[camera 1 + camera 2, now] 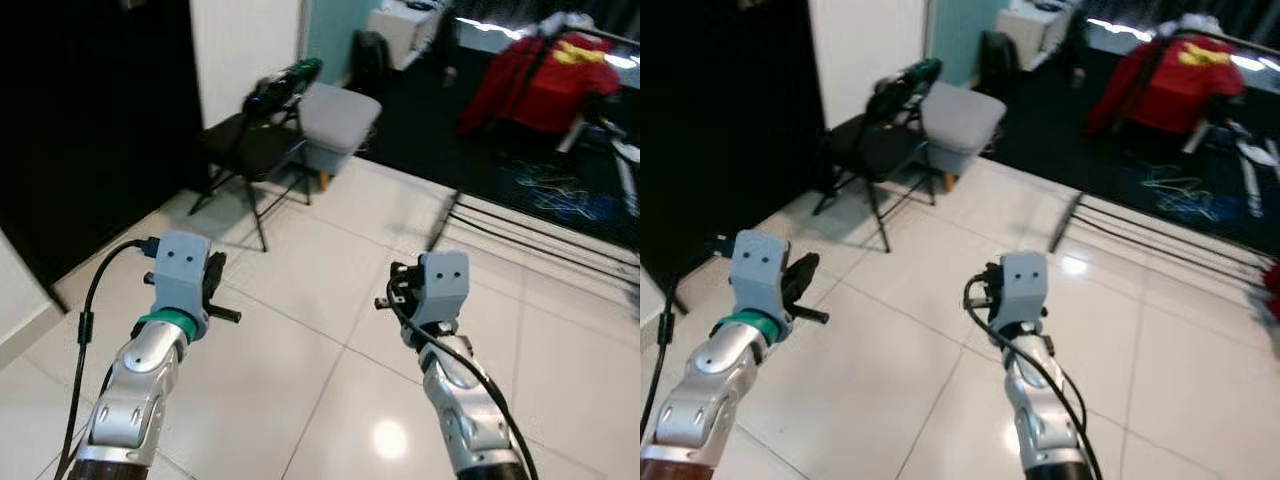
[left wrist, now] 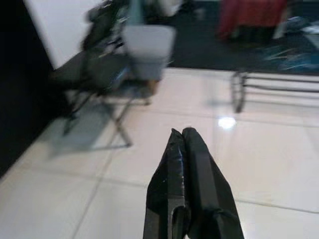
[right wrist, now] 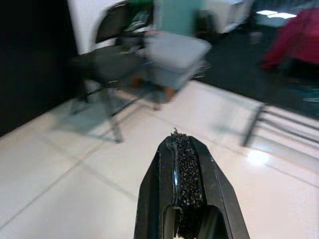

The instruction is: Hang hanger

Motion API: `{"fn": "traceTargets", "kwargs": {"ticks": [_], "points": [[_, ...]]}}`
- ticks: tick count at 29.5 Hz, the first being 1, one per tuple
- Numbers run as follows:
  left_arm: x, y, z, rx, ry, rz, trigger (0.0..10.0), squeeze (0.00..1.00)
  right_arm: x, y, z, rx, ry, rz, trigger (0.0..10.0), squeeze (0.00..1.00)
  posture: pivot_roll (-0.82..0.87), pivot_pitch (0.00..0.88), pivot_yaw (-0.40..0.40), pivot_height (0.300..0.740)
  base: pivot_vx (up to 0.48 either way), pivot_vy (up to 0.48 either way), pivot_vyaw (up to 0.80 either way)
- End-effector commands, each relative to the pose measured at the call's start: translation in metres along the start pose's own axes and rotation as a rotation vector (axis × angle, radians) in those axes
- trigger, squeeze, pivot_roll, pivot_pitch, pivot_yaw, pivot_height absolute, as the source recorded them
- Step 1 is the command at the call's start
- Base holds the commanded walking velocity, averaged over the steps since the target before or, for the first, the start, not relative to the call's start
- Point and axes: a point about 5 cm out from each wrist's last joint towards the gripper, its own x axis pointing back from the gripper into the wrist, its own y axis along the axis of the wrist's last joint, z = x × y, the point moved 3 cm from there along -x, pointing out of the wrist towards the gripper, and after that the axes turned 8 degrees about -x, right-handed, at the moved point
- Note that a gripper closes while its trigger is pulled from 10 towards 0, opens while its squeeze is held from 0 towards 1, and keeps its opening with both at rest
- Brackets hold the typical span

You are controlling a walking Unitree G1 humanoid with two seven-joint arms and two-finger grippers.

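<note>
Hands, left hand and right hand, are clenched empty above the tiled floor, no hanger being identifiable, so the robot seems to be approaching and must next find one.

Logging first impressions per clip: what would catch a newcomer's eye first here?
Two silver arms reach forward over a glossy white tiled floor, the left gripper and right gripper both shut and holding nothing. Ahead on the left stands a black folding chair beside a grey stool. At far right, a red garment glows against the dark area.
</note>
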Motion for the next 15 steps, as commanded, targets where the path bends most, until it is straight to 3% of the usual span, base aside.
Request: {"fn": "traceTargets", "kwargs": {"ticks": [1,10,15], "points": [[0.004,-0.009,0.0,0.003,-0.012,0.02,10.0,0.0,0.001,-0.006,0.0,-0.005,-0.005,0.016,10.0,0.0,-0.01,0.0,0.016,0.74,0.0,0.0,-0.78],[0.009,-0.016,0.011,-0.029,0.044,0.047,10.0,0.0,-0.001,-0.005,0.002,0.0,0.006,0.012,10.0,0.0,0.0,0.0,0.012,0.74,0.0,0.0,-0.78],[0.01,-0.009,0.004,-0.027,-0.01,0.016,10.0,0.0,-0.004,-0.005,0.006,-0.004,0.021,0.01,10.0,0.0,0.01,0.0,0.007,0.74,0.0,0.0,-0.78]]}}
